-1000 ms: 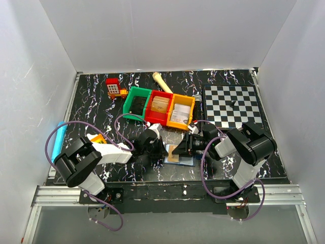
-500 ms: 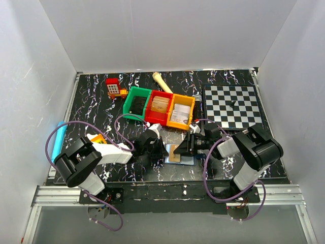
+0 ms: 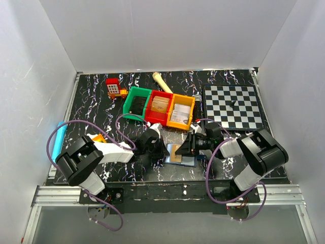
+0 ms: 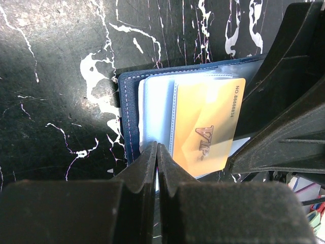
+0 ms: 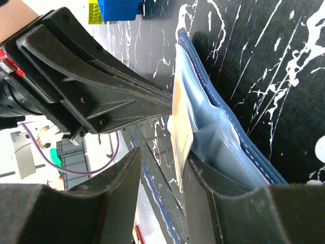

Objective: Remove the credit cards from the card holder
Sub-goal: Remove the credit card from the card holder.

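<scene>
The open navy-blue fabric card holder lay on the black marbled tabletop between the arms. The left gripper, fully closed, pinned its edge. The right gripper, half-wide, straddled the yellow VIP card, which needed a square pinch and a straight pull.

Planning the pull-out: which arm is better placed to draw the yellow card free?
Right. The right end effector straddles the yellow card, jaws open either side; the left end effector is shut, seemingly pinning the card holder down.

The holder is navy outside, pale blue-grey inside; the card is yellow-gold. The table is black with white marbling, the board black-and-white checked.
</scene>
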Robot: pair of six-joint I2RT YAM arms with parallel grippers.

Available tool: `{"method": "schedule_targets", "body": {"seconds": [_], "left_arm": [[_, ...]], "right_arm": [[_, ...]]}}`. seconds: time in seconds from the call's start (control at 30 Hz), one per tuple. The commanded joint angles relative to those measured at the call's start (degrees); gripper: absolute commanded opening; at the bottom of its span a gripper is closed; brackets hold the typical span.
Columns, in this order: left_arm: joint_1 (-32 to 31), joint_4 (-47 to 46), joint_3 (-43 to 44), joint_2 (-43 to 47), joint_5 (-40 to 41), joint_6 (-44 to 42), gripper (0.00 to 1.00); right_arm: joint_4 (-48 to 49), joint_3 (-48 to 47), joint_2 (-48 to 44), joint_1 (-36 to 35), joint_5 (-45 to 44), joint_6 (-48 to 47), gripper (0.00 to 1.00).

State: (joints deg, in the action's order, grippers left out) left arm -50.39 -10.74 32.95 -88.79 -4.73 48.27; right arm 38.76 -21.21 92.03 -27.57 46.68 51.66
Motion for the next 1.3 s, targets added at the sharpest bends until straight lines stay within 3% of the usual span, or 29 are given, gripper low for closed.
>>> {"method": "schedule_targets", "body": {"seconds": [0.0, 0.5, 0.77, 1.27], "left_arm": [[-0.23, 7.93, -0.96, -2.7, 3.59, -0.81, 0.0], [0.21, 7.58, -1.4, -3.14, 3.33, -0.28, 0.0], [0.21, 5.65, -2.45, 0.55, 1.75, -1.6, 0.0], [-0.85, 3.18, -0.61, -2.35, -3.18, -2.66, 0.0]], "right_arm": [[-1.67, -0.32, -2.55, 0.68, 1.31, -2.0, 0.44], [-5.89, -0.15, -4.84, 2.0, 2.72, -4.55, 0.43], [-3.26, -1.11, -2.91, 2.0, 3.42, -2.71, 0.43], [-0.09, -3.22, 0.87, 1.65, 4.39, -0.07, 0.46]]}}
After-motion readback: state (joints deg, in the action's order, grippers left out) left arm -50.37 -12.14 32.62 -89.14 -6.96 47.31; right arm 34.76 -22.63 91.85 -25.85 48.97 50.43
